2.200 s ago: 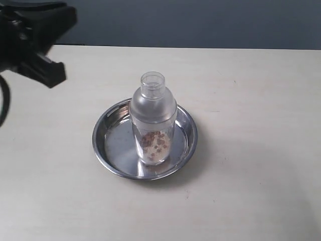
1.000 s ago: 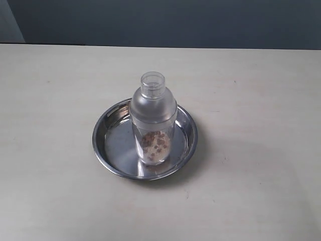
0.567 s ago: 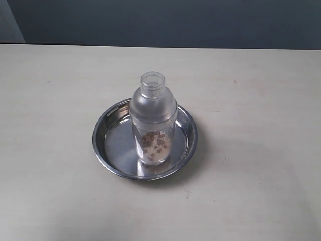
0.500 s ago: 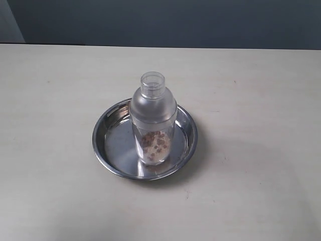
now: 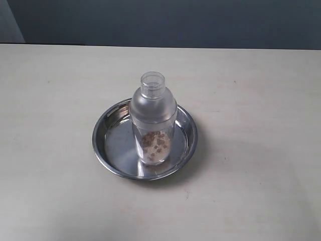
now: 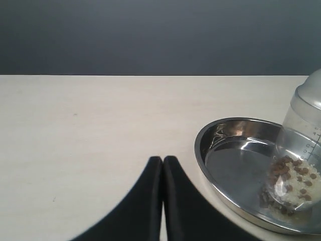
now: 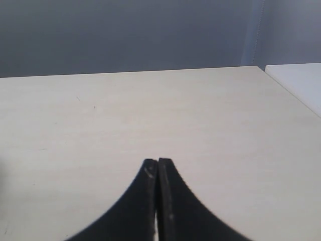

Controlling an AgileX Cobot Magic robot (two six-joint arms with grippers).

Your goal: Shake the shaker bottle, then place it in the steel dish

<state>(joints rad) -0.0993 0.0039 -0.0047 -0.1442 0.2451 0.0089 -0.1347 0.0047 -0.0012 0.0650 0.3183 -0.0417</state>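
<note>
The frosted shaker bottle [image 5: 152,120] stands upright inside the steel dish [image 5: 108,145], brownish bits at its bottom. No arm shows in the exterior view. In the left wrist view the dish [image 6: 220,150] and the bottle [image 6: 298,160] lie off to one side of my left gripper [image 6: 163,159], which is shut and empty, a short way from the dish's rim. My right gripper [image 7: 157,161] is shut and empty over bare tabletop; neither bottle nor dish shows in its view.
The pale wooden table [image 5: 251,90] spreads all around the dish. A dark wall [image 5: 175,22] runs behind its far edge. A white surface [image 7: 301,80] lies beyond the table's edge in the right wrist view.
The left arm, at the exterior view's top left 2.2 s ago, has left that view. Bottle and dish have not moved.
</note>
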